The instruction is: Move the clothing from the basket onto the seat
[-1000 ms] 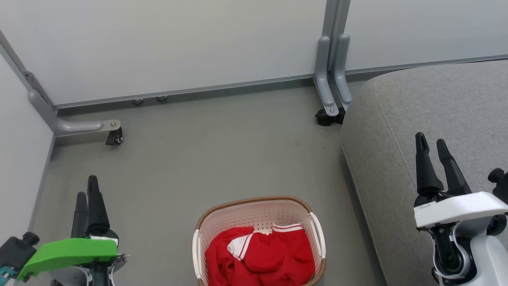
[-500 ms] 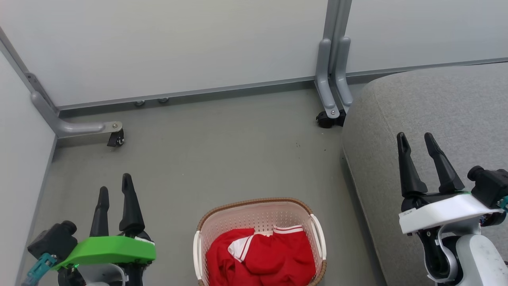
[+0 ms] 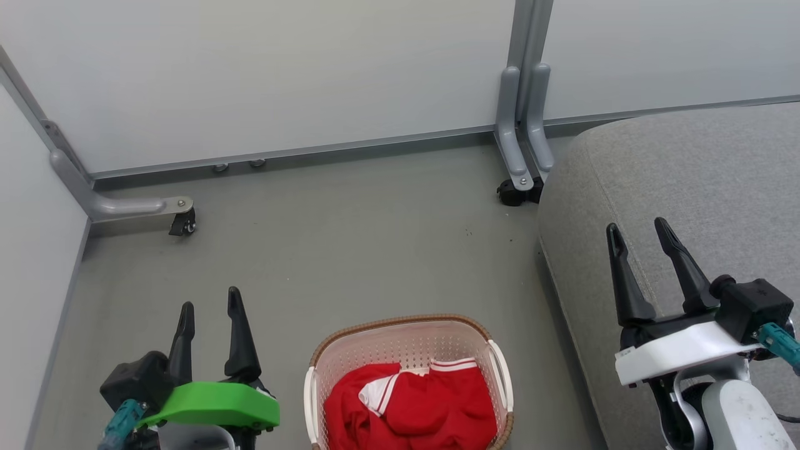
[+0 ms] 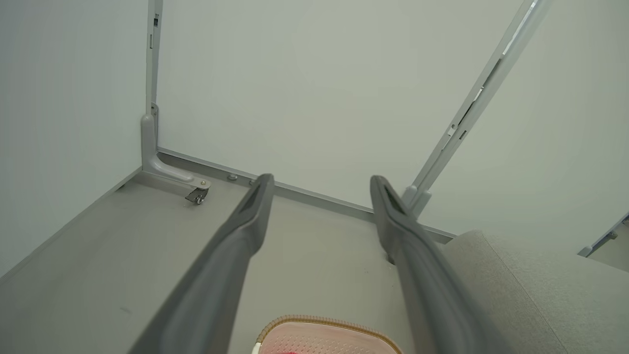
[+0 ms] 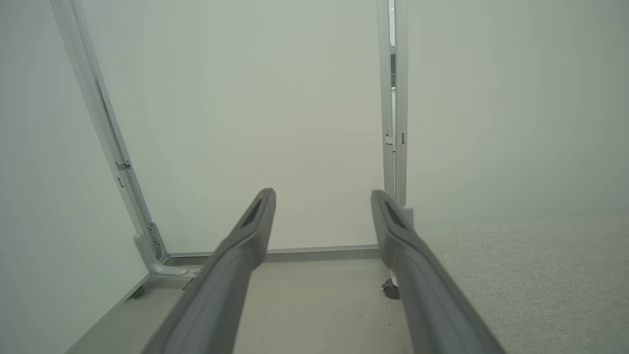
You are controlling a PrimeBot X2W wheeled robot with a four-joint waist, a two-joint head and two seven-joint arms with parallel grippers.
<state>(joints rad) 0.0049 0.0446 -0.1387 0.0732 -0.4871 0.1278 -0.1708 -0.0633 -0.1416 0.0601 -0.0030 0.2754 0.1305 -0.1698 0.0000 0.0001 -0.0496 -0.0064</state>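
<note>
Clothing [image 3: 412, 406], red-and-white fabric, heaped in cream perforated plastic basket [image 3: 400, 322].
Left gripper [image 3: 209, 300] left of it, right gripper [image 3: 636, 226] right, by grey woven seat [image 3: 687, 175]; both splayed, empty.

Grey floor [image 3: 350, 250] runs back to pale panels: a left panel [image 3: 28, 269], a wide far panel [image 3: 281, 75] and a far right panel [image 3: 675, 50]. A grey post [image 3: 528, 31] stands where the two far ones meet, with two curved feet [image 3: 524, 137] at its base and a black caster [image 3: 514, 192] under them. From the far left corner a grey foot [image 3: 125, 205] reaches right, ending in another caster [image 3: 183, 223]. Two small glides [image 3: 220, 167] sit under the far panel. A few dark specks [image 3: 469, 232] dot the floor.
</note>
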